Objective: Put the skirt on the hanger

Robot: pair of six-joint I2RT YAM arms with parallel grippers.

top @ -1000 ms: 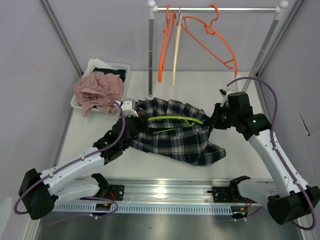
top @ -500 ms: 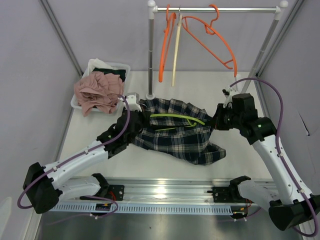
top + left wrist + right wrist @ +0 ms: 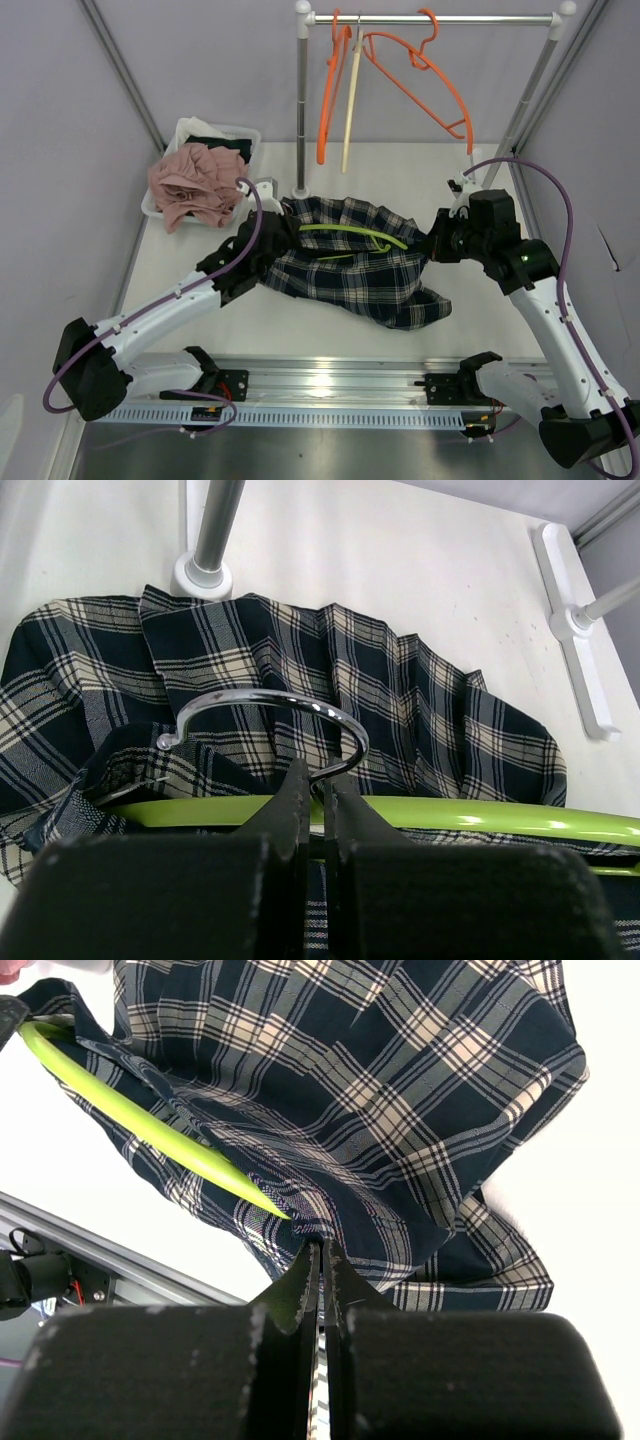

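Above white table (image 3: 470,175), left jaws clamp green hanger (image 3: 480,818); right jaws pinch plaid skirt (image 3: 400,1110).

hanger (image 3: 480,815), left wrist view: right end runs off the right edge
hanger, top view: lower bar mostly buried in skirt (image 3: 370,280) folds
bin (image 3: 250,133), rear left corner: dark garment (image 3: 228,146) mostly covered by pink cloth (image 3: 195,185)
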